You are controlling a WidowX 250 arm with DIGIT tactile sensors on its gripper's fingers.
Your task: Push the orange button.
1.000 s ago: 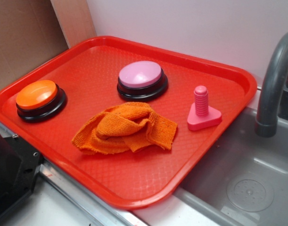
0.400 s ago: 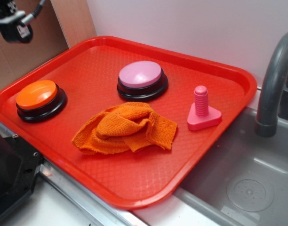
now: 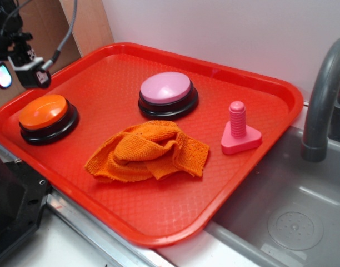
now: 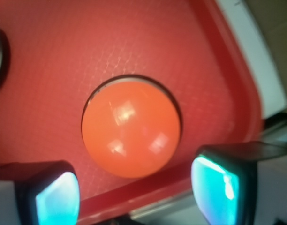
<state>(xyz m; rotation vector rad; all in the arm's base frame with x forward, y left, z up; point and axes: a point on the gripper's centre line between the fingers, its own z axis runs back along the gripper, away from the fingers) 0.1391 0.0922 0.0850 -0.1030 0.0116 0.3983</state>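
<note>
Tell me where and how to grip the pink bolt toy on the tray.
Grip the pink bolt by its upright threaded stem, coming straight down from above. It stands on a flat triangular base that sits low on the red tray, offering little to pinch, while the narrow stem suits the jaws.

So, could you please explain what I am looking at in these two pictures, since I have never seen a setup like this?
This is a small robot arm with a two-fingered gripper. One picture comes from a fixed camera beside the workspace; the other from a camera on the arm's wrist, looking down past the two glowing fingertips.

On a red tray beside a grey toy sink lie the orange button, a pink button, a crumpled orange cloth and a pink plastic bolt.

In the side view the arm shows at the top left, above the orange button. In the wrist view that button sits beyond the open fingers, which hold nothing and do not touch it.
</note>
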